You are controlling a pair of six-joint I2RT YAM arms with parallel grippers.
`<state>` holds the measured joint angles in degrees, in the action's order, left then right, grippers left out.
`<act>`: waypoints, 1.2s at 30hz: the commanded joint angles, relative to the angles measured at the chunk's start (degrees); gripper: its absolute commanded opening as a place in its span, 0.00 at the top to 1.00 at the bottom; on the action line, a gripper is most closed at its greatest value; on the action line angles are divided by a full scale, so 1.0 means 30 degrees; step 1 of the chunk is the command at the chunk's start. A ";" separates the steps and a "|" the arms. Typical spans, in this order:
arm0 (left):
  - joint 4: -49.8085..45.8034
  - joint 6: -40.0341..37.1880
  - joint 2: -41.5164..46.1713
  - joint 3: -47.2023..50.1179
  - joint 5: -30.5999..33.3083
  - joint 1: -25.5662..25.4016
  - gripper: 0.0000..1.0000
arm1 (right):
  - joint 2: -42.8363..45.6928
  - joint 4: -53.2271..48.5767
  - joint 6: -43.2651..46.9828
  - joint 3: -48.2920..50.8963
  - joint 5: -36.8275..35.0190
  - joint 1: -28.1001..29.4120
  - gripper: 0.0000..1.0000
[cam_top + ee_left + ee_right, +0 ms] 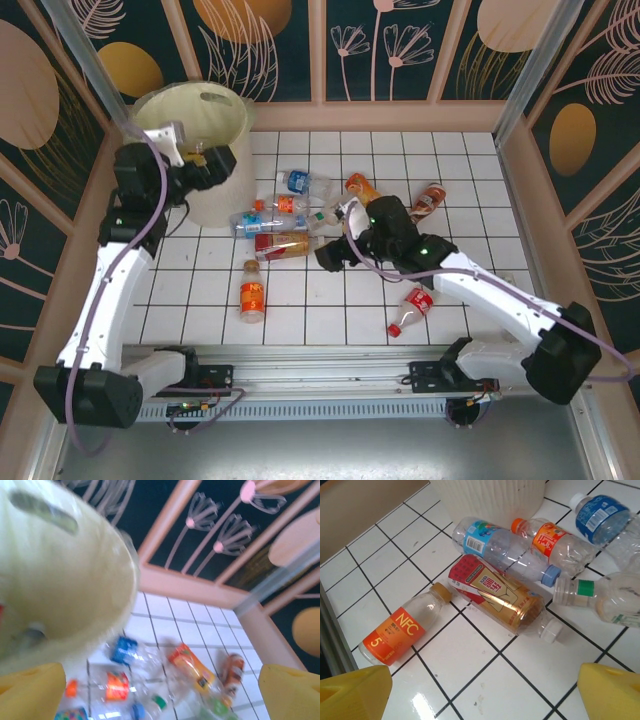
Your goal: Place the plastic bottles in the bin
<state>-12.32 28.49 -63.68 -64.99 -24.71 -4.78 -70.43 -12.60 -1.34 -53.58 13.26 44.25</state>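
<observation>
Comparing views, the top camera alone recorded both arms whole, plus a red-labelled bottle lying on the tiles just beside the right forearm. The right wrist camera alone resolved labels: an NFC bottle and a red-and-gold bottle, both on their sides. The right gripper stood released, fingers wide and holding nothing. The red-and-gold bottle lay just ahead of it, with the NFC bottle ahead and off to one side. The left gripper was likewise released and empty, held high at the near rim of the bin. The left arm was raised steeply. The right arm reached low and leftward to the bottle cluster lying beside the bin.
</observation>
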 commanded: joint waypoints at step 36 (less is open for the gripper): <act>0.2326 0.1929 0.9964 1.1330 -0.5325 0.0039 0.01 | -1.5577 -0.4536 0.5659 -1.1229 -0.2133 0.1520 0.13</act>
<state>-6.98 34.15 -33.91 -31.46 -40.05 -4.80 -115.04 -23.53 13.76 -85.27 7.90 47.86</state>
